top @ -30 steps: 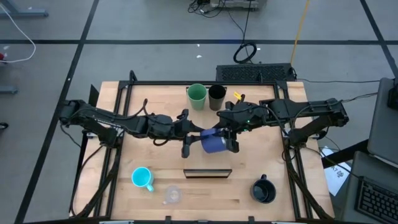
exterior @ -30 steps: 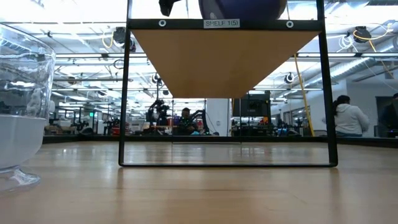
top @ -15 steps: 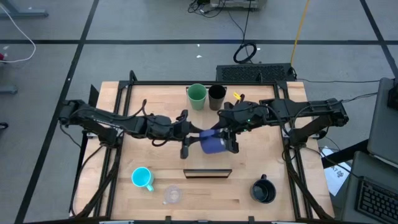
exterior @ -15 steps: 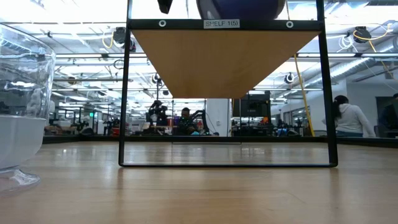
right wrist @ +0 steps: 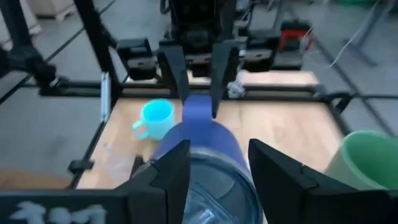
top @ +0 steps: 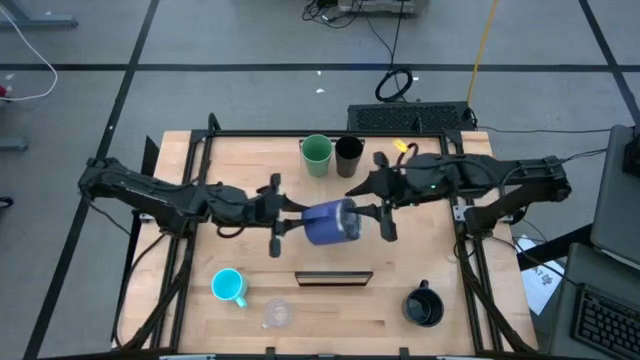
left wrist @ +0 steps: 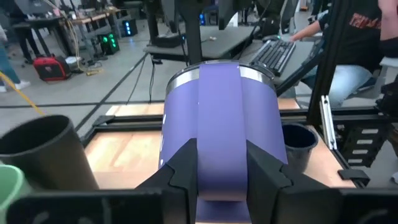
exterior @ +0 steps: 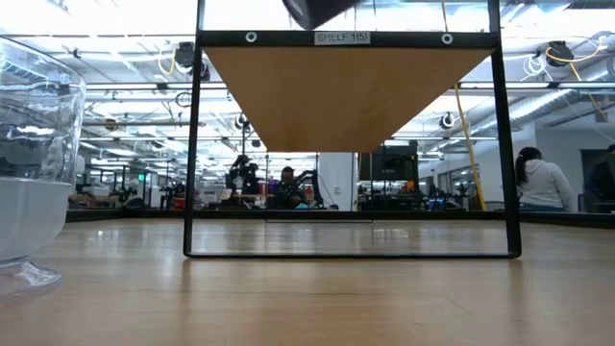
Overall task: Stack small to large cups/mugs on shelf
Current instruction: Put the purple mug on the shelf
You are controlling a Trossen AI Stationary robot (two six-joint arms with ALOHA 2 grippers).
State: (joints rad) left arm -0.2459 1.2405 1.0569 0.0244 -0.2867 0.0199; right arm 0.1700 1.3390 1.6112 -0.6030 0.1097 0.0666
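**Lavender mug lying sideways between two arms, above the middle of the table**

The lavender-grey mug [top: 330, 222] sits in mid-air over the centre of the shelf [top: 250, 165], lying on its side. Its long axis runs left to right across the table: the base faces the left arm and the open, metal-rimmed mouth faces the right arm. The left gripper [left wrist: 221, 171] has its two fingers closed on the mug's purple handle, so it is gripping the handle. The right gripper [right wrist: 214, 168] sits at the mouth end with its fingers partly open either side of the rim; whether they touch the rim I cannot tell, and my guess is it is not carrying the mug. This looks like a hand-over between arms, probably so the mug can be turned and set down upright.

At the far edge of the shelf the green cup [top: 317, 155] and the slim black tumbler [top: 348, 155] stand upright, just beside each other, green on the left, which reads as the start of the row. The mug would likely go next to them.

On the near part of the table wait the cyan handled mug [top: 229, 286], the small clear glass [top: 276, 314] and, to the right, the wide black mug [top: 424, 306].
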